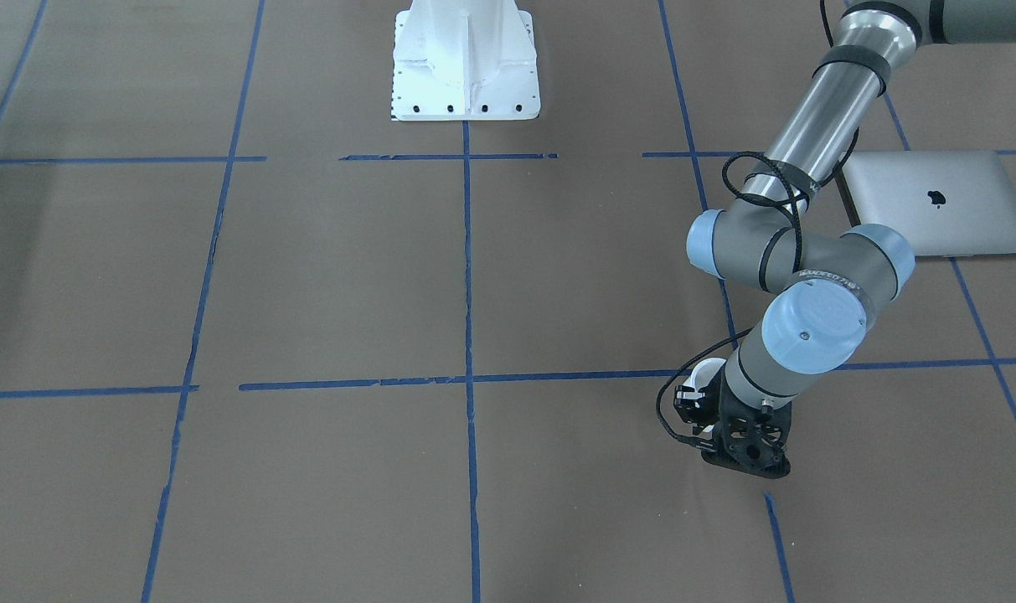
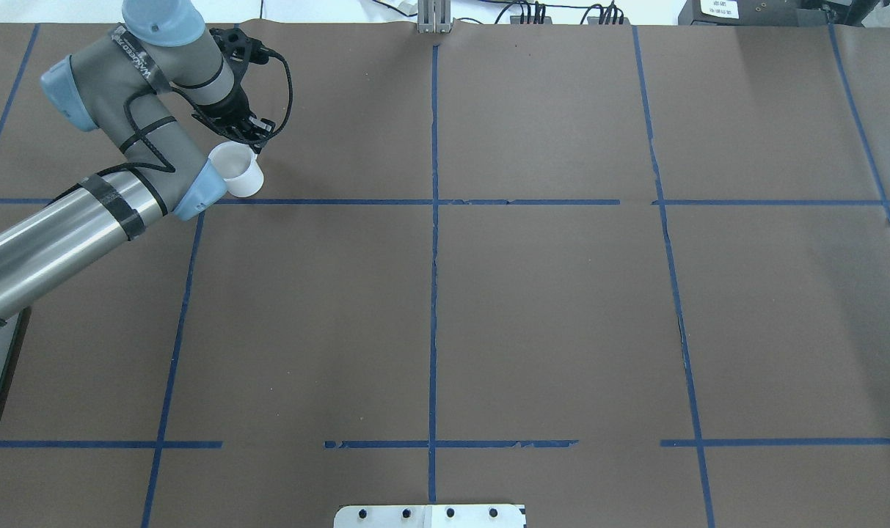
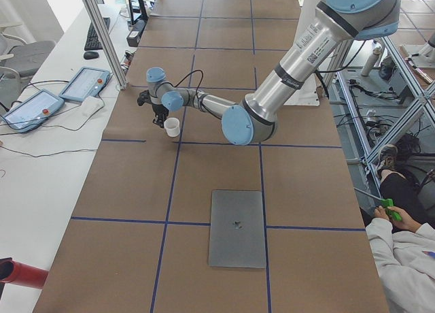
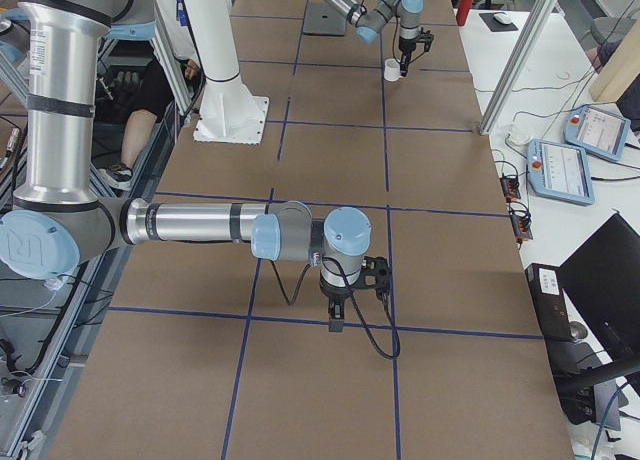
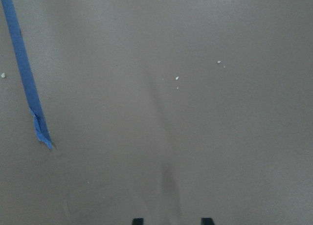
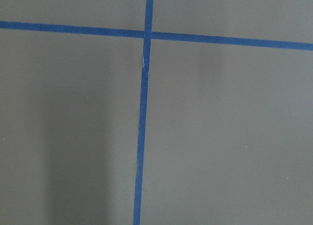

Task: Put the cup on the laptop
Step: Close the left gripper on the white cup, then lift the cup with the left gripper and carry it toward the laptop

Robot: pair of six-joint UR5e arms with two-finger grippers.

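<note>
Cup (image 2: 238, 176) upright, rim up — laptop (image 1: 935, 205) flat, lid shut.

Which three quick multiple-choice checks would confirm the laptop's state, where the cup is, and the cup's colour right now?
1. What state is the laptop in?
A. Open, screen up
B. Closed, lying flat
C. Standing on edge

2. Where is the cup?
A. On the laptop
B. Next to the left gripper, away from the laptop
C. Tipped over beside the laptop

3. What colour is the cup?
A. White
B. Red
C. Blue

Answers:
1 B: the front-facing view shows the lid down with its dark logo facing up.
2 B: the overhead view shows the cup upright next to the gripper, and the exterior left view shows the laptop lying well apart from it.
3 A: the cup is white in every view that shows it.
</note>
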